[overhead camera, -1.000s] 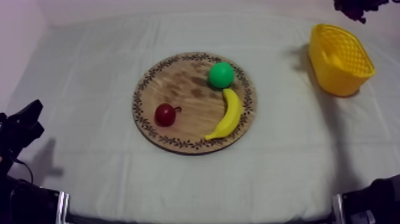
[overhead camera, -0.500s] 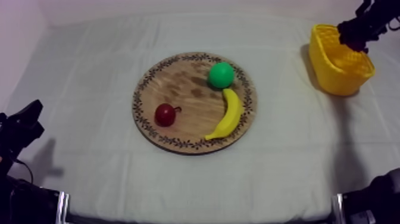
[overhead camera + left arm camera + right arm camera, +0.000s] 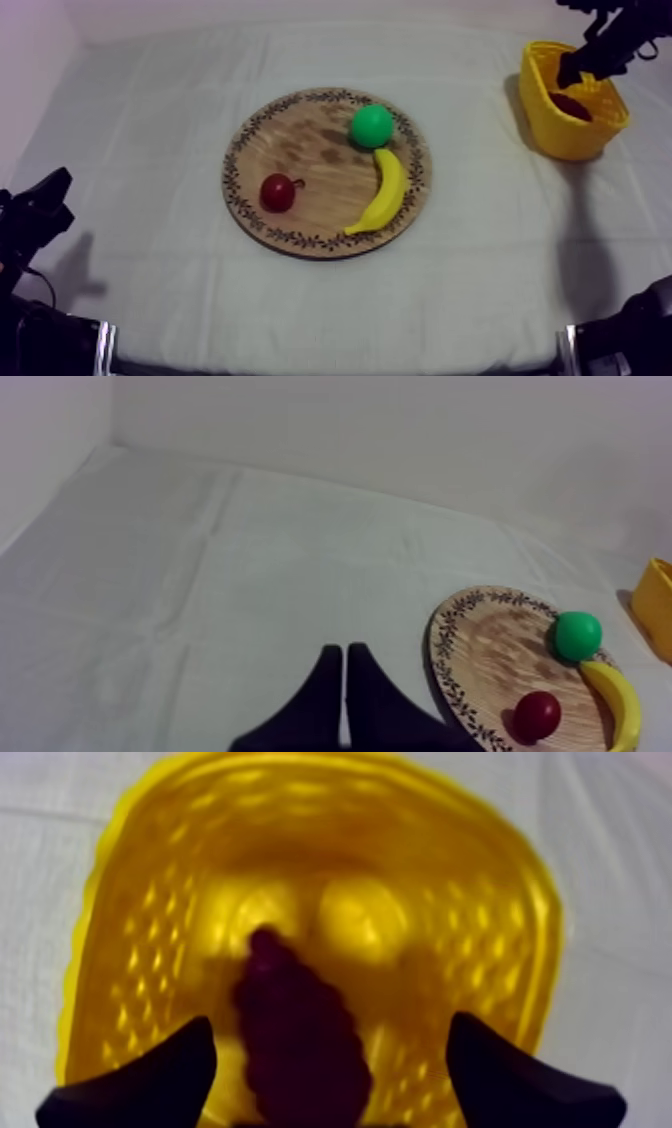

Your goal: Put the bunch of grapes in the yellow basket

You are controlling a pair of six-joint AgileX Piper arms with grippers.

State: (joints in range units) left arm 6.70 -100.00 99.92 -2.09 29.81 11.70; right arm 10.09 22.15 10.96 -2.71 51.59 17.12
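Grey-white cloth [image 3: 150,90] across whole table. At far left, left gripper [image 3: 343,648] low near table edge, fingers pressed together on nothing. Mid-table, board [image 3: 300,150] bearing small red fruit [image 3: 278,192], green fruit [image 3: 371,126] and banana [image 3: 385,190]. At far right, basket [image 3: 575,140] with grapes [image 3: 295,1042] lying inside. Right gripper [image 3: 330,1052] above basket, fingers spread wide, not touching grapes.

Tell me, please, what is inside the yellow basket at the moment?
The bunch of grapes lies inside the yellow basket, under the open right gripper. The floor beneath the grapes is covered, so nothing there can be seen.
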